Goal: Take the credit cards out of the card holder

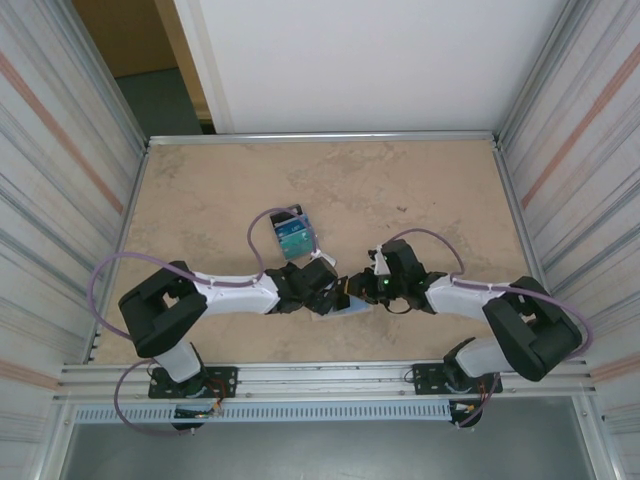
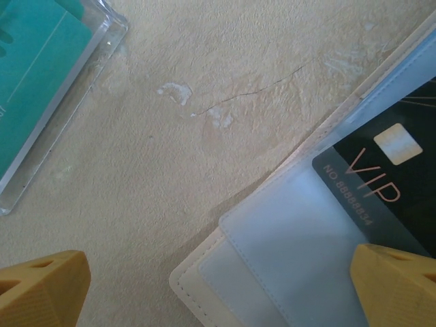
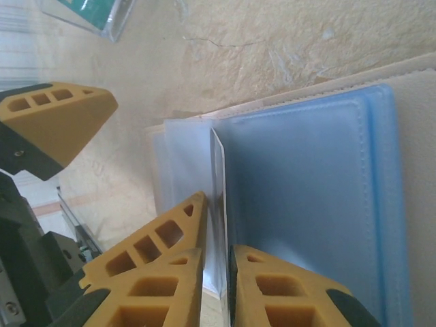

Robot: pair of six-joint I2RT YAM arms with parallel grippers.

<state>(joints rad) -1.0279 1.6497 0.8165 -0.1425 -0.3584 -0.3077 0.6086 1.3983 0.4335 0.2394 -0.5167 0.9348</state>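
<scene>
A beige, stone-mottled bench (image 1: pixel 420 190) spreads out on every side of the left end effector (image 1: pixel 330 290) and the right end effector (image 1: pixel 368 288), edged by an aluminium frame (image 1: pixel 320 138). Far beyond both stands a plain white back panel (image 1: pixel 380 60). Outward of each rise ribbed pale side walls (image 1: pixel 50 150), each crossed by a faint orange stripe. Beyond and outward of the left end effector, a gap shows a brown wooden surface (image 1: pixel 120 35) and a dark grey-green floor (image 1: pixel 165 100). Behind both, at the near edge, a slotted strip (image 1: pixel 300 411) runs above a grey surface (image 1: pixel 300 450). Close under the left end effector the bench bears a hairline crack (image 2: pixel 266 85) and whitish scuffs (image 2: pixel 176 92). The light is soft and even.
</scene>
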